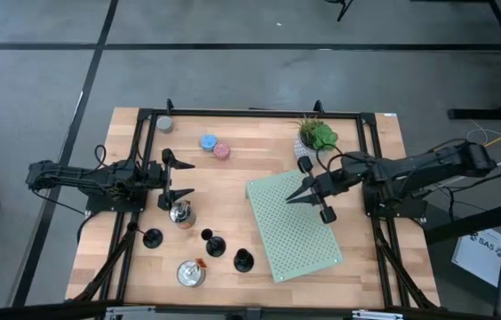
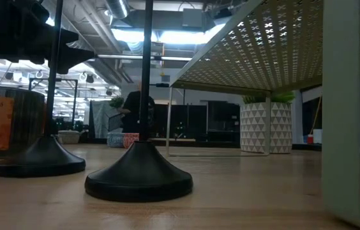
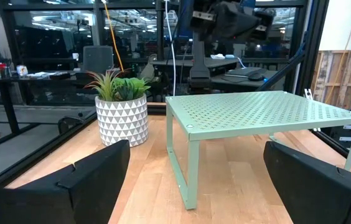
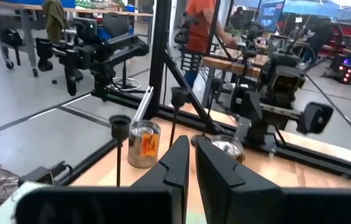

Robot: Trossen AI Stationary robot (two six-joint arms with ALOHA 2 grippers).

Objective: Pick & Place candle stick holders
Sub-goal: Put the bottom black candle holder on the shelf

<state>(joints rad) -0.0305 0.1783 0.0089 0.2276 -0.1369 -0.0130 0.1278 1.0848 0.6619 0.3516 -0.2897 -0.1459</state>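
The left hand [image 1: 177, 178] waits wide at the tabletop's [image 1: 233, 187] left, the right hand [image 1: 297, 196] hovers narrow and empty over the green rack [image 1: 295, 233], and the candle stick holders [image 1: 214, 245] stand ungrasped near-left.

The worktop [image 1: 259, 169] is pale wood in jointed planks, smooth with a satin sheen. The candle stick holders [image 1: 215, 247] look matt black, their bases smooth. Below the right hand [image 1: 297, 195], the shelf [image 1: 295, 227] is perforated sheet metal, painted matt pale green. Near the left hand [image 1: 179, 178], two tins [image 1: 190, 273] show shiny silver metal. The hands are dull black plastic.
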